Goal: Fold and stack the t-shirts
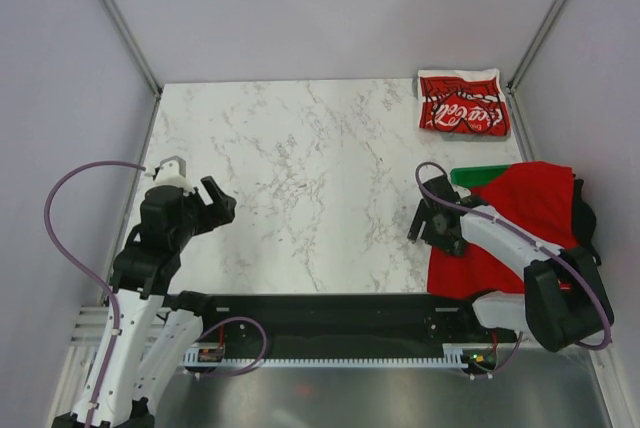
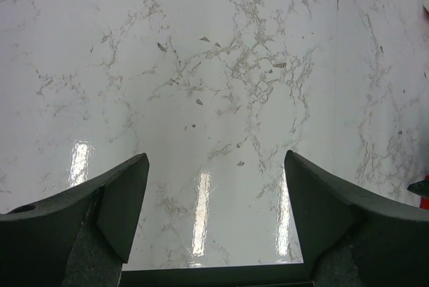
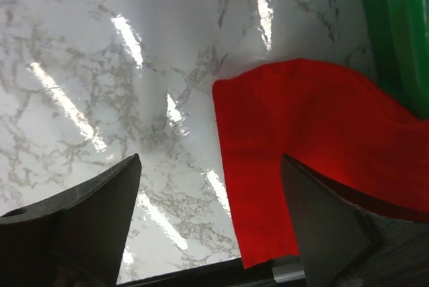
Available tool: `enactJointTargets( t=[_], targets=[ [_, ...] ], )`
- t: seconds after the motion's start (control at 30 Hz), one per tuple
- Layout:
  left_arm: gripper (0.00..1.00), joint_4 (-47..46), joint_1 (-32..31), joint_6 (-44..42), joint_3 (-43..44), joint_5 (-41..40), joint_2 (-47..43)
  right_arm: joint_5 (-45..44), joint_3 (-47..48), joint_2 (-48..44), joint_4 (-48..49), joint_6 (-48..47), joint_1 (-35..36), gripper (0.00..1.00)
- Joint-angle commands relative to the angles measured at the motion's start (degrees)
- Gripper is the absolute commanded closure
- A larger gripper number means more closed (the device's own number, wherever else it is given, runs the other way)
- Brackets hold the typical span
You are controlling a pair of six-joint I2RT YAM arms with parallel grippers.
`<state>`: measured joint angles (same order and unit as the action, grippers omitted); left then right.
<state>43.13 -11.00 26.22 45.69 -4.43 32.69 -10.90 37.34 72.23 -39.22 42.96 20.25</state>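
Top view. White marbled surface point(image 1: 300, 168), grey walls on three sides.

Printed t-shirt point(image 1: 462, 103): red with white script. It is folded to a small rectangle and lies flat in the far corner of the surface at about 1 o'clock. It is well apart from both arms.

Plain red t-shirt point(image 1: 520, 208): not folded. It lies in a loose spread at about 4 o'clock, reaching the right and near edges of the surface. The right arm lies across it. A green item point(image 1: 478, 175) shows at its far edge, partly under the cloth. I cannot tell what the item is.

Left tool point(image 1: 215, 198): at about 8 o'clock, above bare surface. Left wrist view: left tool point(image 2: 216, 156) has its fingers spread wide. Only marbled surface point(image 2: 214, 45) shows between them, and nothing is held.

Right tool point(image 1: 425, 218): at about 4 o'clock, just off the left border of the plain red shirt. Right wrist view: right tool point(image 3: 211, 158) has its fingers spread wide and nothing gripped. A straight edge of the plain red shirt point(image 3: 301, 133) lies flat on the surface point(image 3: 100, 32). It runs through the gap toward the right-hand finger. I cannot tell whether that finger touches the cloth. The green item point(image 3: 395, 25) is at 1 o'clock in this view, beyond the cloth.

A purple cable point(image 1: 60, 208) loops off the left arm.
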Motion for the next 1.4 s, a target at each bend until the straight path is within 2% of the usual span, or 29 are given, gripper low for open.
enactJointTargets(
  t=[0.0,0.03,0.13,0.2,0.23,0.27,0.3,0.5,0.6,0.63,0.7,0.73,0.8,0.83,0.9,0.93,0.97,1.0,1.03,1.1,1.13,1.17,1.2,1.27,1.3,1.33,1.37],
  targets=[
    [0.11,-2.0,-0.07,-2.14,0.8,-0.76,-0.17,-3.87,-2.35,1.69,3.71,4.4,0.05,0.13],
    [0.11,-2.0,-0.07,-2.14,0.8,-0.85,-0.08,-3.35,-3.41,1.95,6.5,5.28,0.05,0.16],
    [0.11,-1.91,-0.07,-2.14,0.8,-1.2,-0.08,0.07,-8.59,2.74,13.87,7.92,0.05,0.41],
    [0.11,-2.0,-0.07,-2.05,0.71,-1.72,-0.25,-0.35,-9.57,3.01,14.7,9.15,-0.03,0.6],
    [0.11,-2.0,-0.07,-2.05,0.71,-1.9,-0.17,-0.53,-9.57,2.83,14.7,9.42,0.05,0.71],
    [0.11,-2.0,-0.07,-2.05,0.71,-1.9,-0.25,-0.44,-9.48,2.75,14.7,9.42,0.05,0.92],
    [0.11,-2.0,-0.07,-2.05,0.71,-1.9,-0.17,-0.01,-9.39,2.66,14.79,9.25,0.05,1.0],
    [0.11,-2.0,-0.07,-1.96,0.63,-1.9,-0.17,0.7,-4.57,-2.43,11.02,8.37,1.19,1.0],
    [0.11,-2.0,-0.07,-2.05,0.71,-2.08,-0.08,0.09,5.78,-3.76,6.11,8.98,5.57,1.0],
    [0.11,-2.0,-0.07,-1.87,0.63,-2.08,-0.17,-1.13,14.6,-1.85,4.52,8.9,9.24,1.0],
    [0.11,-2.0,-0.07,-1.87,0.63,-2.34,-0.43,-2.98,26.23,2.37,-1.43,7.24,15.65,1.0],
    [0.11,-2.0,-0.07,-1.78,0.63,-2.34,-0.43,-4.3,40.56,8.05,-3.56,6.27,17.87,1.0],
    [0.11,-1.91,-0.07,-1.7,0.71,-2.6,-0.69,-4.57,57.93,15.36,-10.48,2.16,22.0,1.0],
    [0.11,-1.91,-0.07,-1.61,0.63,-2.95,-0.78,-4.14,79.25,24.36,-13.22,0.56,25.85,1.0],
    [0.11,-1.83,-0.07,-1.52,0.71,-3.48,-1.04,-1.87,106.39,35.82,-22.42,-2.52,28.95,1.0],
    [0.11,-1.74,-0.07,-1.35,0.8,-3.66,-0.96,1.81,128.81,45.36,-22.39,-3.57,29.4,1.0],
    [0.11,-1.74,0.02,-1.34,0.72,-3.75,-1.13,7.67,131.73,46.85,-19.95,-2.98,29.32,1.0],
    [0.11,-1.65,0.02,-1.34,0.71,-3.92,-1.13,9.99,128.02,45.3,-8.44,-2.71,29.32,1.0],
    [0.11,-1.56,0.02,-1.17,0.8,-4.27,-1.31,12.89,108.23,36.5,0.72,-3.92,29.32,1.0],
    [0.11,-1.39,-0.07,-1.08,0.8,-4.62,-1.4,16.6,90.18,27.83,23.71,-4.81,29.32,1.0],
    [0.11,-1.3,0.02,-0.99,0.89,-4.8,-1.31,14.78,83.4,24.66,25.23,-5.34,29.06,1.0],
    [0.11,-1.12,-0.07,-0.99,0.8,-4.89,-1.22,13.02,82.98,24.8,24.12,-6.13,28.71,1.0],
    [0.11,-1.12,0.02,-0.91,0.89,-4.89,-0.96,12.05,83.5,26.63,20.02,-6.57,27.75,0.92],
    [0.11,-1.12,0.02,-0.9,0.89,-4.72,-0.7,11.25,83.94,29.19,15.17,-8.84,27.04,0.32],
    [0.11,-1.12,0.02,-0.9,0.89,-4.63,-0.69,9.25,84.38,30.59,8.7,-9.64,26.69,0.12],
    [0.11,-1.12,0.02,-0.9,0.89,-4.63,-0.69,6.88,85.17,33.39,5.5,-10.78,26.16,0.02],
    [0.11,-1.12,-0.07,-0.82,1.06,-4.71,-0.61,5.81,85.61,34.81,2.34,-11.49,25.72,0.02]
  ],
)
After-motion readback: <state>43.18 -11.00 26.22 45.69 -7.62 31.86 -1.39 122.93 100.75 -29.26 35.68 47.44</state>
